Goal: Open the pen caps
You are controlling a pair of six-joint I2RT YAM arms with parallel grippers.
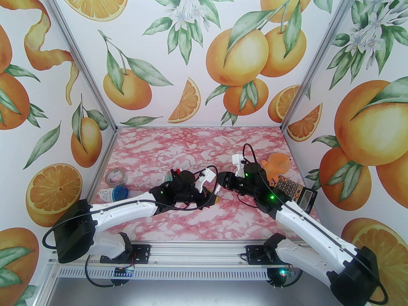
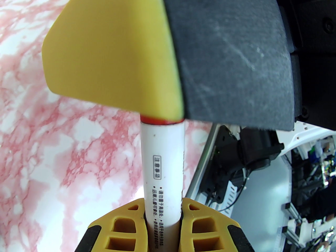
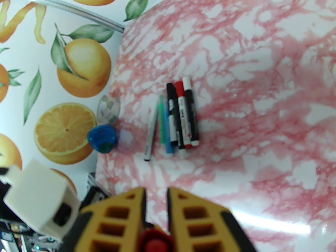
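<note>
Left hand [image 2: 162, 206]: both yellow fingers closed tight on a white-barrelled pen [image 2: 162, 161], with black print along its side. The barrel runs straight out from the fingers. At its far end a thin red rim shows, right where it passes under a yellow-and-black finger [image 2: 118, 48] of the right hand.

Right hand [image 3: 156, 193]: fingers drawn in to a narrow gap, with a red cap [image 3: 155, 241] seen end-on deep between them. Grip looks firm.

From above, the two hands meet tip to tip over the middle of the pink marbled worktop [image 1: 197, 145], held clear of it. The pen itself is hard to make out there.

The right wrist view adds the spare pens [image 3: 176, 119], lying side by side on the worktop well beyond the hand. Four are thick, capped black, red and white. Beside them lie a blue one, a green one and a slim pale one.

Left of them are a blue-lidded tub [image 3: 102, 138] and a tape roll [image 3: 109, 109]. The overhead view adds a calculator [image 1: 295, 193] and an orange soft toy [image 1: 275, 166] at far right.
</note>
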